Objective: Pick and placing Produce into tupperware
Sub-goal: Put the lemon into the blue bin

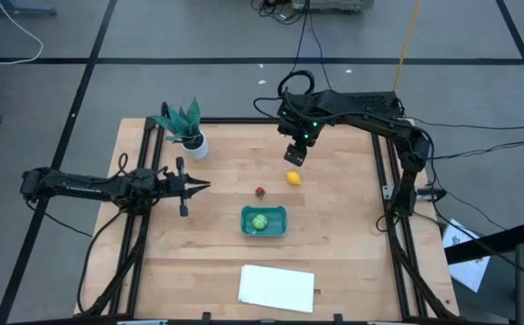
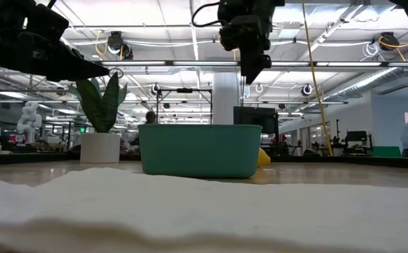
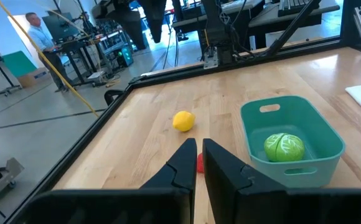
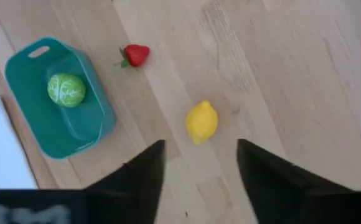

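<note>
One lemon [image 4: 201, 122] is seen just ahead of the right gripper [image 4: 200, 171], whose jaws are spread wide and empty; the left gripper [image 3: 198, 163], jaws pressed together, is farther off.

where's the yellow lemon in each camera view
High view: lemon on bare wood, just below the right gripper.
Low view: only a yellow sliver shows past the right end of the teal container.
Left wrist view: lemon beyond the closed left gripper.
Right wrist view: lemon mid-frame, ahead of the open fingers.
Shared landmark: the teal container, always beside the lemon.
</note>
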Tool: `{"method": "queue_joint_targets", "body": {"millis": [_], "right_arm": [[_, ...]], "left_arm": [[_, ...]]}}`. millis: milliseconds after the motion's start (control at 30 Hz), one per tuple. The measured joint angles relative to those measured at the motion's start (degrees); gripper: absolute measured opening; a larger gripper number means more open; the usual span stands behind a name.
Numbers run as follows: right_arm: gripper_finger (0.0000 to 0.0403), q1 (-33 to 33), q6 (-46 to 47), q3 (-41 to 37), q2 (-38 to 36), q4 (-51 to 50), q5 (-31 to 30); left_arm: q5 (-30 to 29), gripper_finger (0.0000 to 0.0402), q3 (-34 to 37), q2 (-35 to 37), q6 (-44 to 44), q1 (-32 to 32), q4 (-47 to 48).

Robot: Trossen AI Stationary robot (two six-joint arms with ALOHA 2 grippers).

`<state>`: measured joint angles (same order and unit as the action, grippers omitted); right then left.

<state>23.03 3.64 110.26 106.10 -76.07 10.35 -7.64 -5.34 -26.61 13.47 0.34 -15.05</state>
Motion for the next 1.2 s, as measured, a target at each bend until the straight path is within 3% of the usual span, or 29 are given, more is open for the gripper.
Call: {"method": "queue_joint_targets", "body": {"millis": [200, 333, 1000, 1200], "right_arm": [[0.0297, 0.0, 1.3, 0.0, 0.0, -0.4, -0.1], [0.0329, -0.3, 2.0, 0.0, 0.7, -0.7, -2.5], [0.0332, -0.4, -1.1, -0.1, 12.1, -2.4, -3.2], [0.0332, -0.2, -0.4, -5.9, 11.6, 3.0, -3.1]], "left_arm": [[0.0, 0.0033, 0.0, 0.0, 0.0, 0.0, 0.0], [0.0, 0.0033, 0.0, 0.0, -0.1, 0.0, 0.0], [0.0, 0.0033, 0.0, 0.0, -1.6, 0.0, 0.5], [0.0, 0.0033, 0.0, 0.0, -2.2, 0.0, 1.4]]}}
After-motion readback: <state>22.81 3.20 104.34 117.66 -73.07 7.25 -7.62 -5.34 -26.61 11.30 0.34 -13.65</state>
